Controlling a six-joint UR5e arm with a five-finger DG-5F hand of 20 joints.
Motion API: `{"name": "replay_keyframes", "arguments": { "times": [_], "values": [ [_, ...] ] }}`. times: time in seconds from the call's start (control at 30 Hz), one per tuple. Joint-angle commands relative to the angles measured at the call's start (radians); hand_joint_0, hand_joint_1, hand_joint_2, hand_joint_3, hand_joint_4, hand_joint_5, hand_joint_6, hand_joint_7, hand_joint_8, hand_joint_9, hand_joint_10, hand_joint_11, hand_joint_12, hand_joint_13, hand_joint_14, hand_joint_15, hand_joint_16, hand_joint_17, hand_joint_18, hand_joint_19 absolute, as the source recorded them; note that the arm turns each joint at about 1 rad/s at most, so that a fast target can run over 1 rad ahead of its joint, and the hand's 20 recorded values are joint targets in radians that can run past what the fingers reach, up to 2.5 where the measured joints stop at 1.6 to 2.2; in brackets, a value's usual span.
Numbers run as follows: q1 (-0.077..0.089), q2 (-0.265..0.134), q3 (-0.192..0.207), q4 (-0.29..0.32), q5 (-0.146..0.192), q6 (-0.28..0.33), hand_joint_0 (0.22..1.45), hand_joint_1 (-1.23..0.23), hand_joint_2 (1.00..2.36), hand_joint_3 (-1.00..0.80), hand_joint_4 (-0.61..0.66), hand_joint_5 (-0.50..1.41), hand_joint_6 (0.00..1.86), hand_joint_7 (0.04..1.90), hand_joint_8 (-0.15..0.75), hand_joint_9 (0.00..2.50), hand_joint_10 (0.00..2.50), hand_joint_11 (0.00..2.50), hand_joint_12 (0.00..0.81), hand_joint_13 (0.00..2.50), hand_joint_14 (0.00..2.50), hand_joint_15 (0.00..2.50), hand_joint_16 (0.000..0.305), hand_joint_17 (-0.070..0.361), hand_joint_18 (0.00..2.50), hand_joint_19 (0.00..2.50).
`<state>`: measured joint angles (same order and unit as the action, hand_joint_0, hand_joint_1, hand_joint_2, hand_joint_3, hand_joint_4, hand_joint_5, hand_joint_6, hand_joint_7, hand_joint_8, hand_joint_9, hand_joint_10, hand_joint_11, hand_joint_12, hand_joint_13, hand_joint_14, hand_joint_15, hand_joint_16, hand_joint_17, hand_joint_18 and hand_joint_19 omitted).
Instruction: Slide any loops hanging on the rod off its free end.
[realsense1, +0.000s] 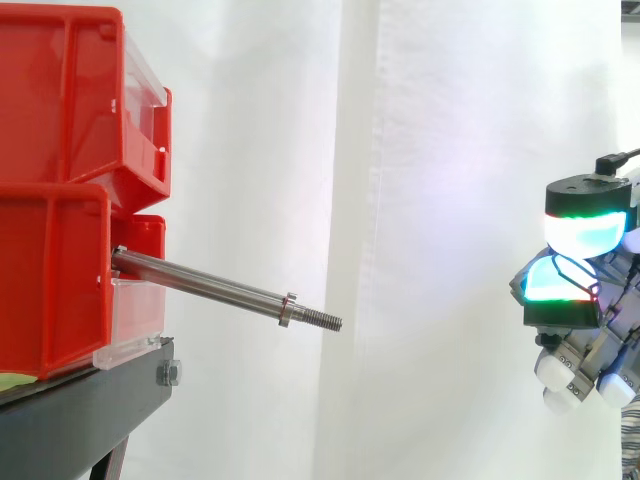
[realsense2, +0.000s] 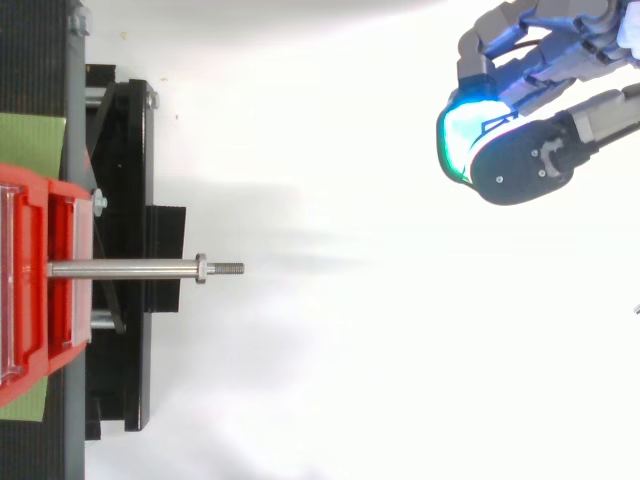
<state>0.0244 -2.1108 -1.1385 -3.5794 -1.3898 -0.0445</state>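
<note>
Steel rod (realsense1: 200, 283) jutting from lower red bin (realsense1: 50, 290) on black stand (realsense1: 90, 400), threaded free end sloping slightly down toward hand (realsense1: 575, 300). Hand well apart from that end, about level with it in side view, off to one side of rod's line in top view. Fingers curled inward, closed on nothing, pads (realsense1: 585, 232) glowing green and cyan.
</note>
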Motion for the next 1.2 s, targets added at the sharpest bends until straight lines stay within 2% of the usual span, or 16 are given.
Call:
{"name": "replay_keyframes", "arguments": {
  "times": [0.0, 0.17, 0.4, 0.53, 0.8, 1.0, 1.17],
  "values": [
    [0.0, 0.0, 0.0, -0.005, -0.001, 0.0, 0.6, -0.56, 1.0, -0.5, 0.11, -0.19, 0.82, 1.16, 0.218, 0.58, 0.0, 0.11, 0.244, 0.46, 0.0, 0.03, 0.031, 0.071, 0.44, 0.3],
    [0.0, 0.0, 0.0, -0.009, -0.001, 0.0, 0.59, -0.46, 1.0, -0.5, 0.11, -0.18, 0.81, 1.16, 0.218, 0.59, 0.0, 0.1, 0.235, 0.47, 0.0, 0.03, 0.03, 0.067, 0.43, 0.3],
    [0.0, 0.0, 0.0, -0.009, 0.0, 0.0, 0.58, -0.47, 1.0, -0.5, 0.12, -0.17, 0.79, 1.2, 0.219, 0.6, 0.0, 0.11, 0.232, 0.47, 0.0, 0.04, 0.029, 0.065, 0.41, 0.31],
    [0.0, 0.0, 0.0, -0.009, 0.003, 0.0, 0.61, -0.58, 1.0, -0.46, 0.12, -0.17, 0.79, 1.22, 0.22, 0.61, 0.0, 0.11, 0.229, 0.47, 0.0, 0.04, 0.028, 0.063, 0.41, 0.3],
    [0.0, 0.0, -0.001, -0.018, 0.0, 0.0, 0.62, -0.74, 1.02, -0.27, 0.09, -0.18, 0.82, 1.25, 0.223, 0.58, 0.0, 0.12, 0.236, 0.46, 0.0, 0.03, 0.029, 0.065, 0.42, 0.29],
    [0.002, 0.0, 0.0, -0.018, 0.0, 0.0, 0.62, -0.76, 1.02, -0.23, 0.08, -0.19, 0.83, 1.22, 0.223, 0.58, 0.0, 0.12, 0.235, 0.45, 0.0, 0.04, 0.029, 0.066, 0.42, 0.28],
    [0.0, 0.002, 0.0, -0.022, 0.0, 0.0, 0.63, -0.79, 1.01, -0.28, 0.09, -0.2, 0.83, 1.21, 0.226, 0.57, 0.01, 0.12, 0.245, 0.45, 0.0, 0.03, 0.031, 0.069, 0.43, 0.29]
  ]
}}
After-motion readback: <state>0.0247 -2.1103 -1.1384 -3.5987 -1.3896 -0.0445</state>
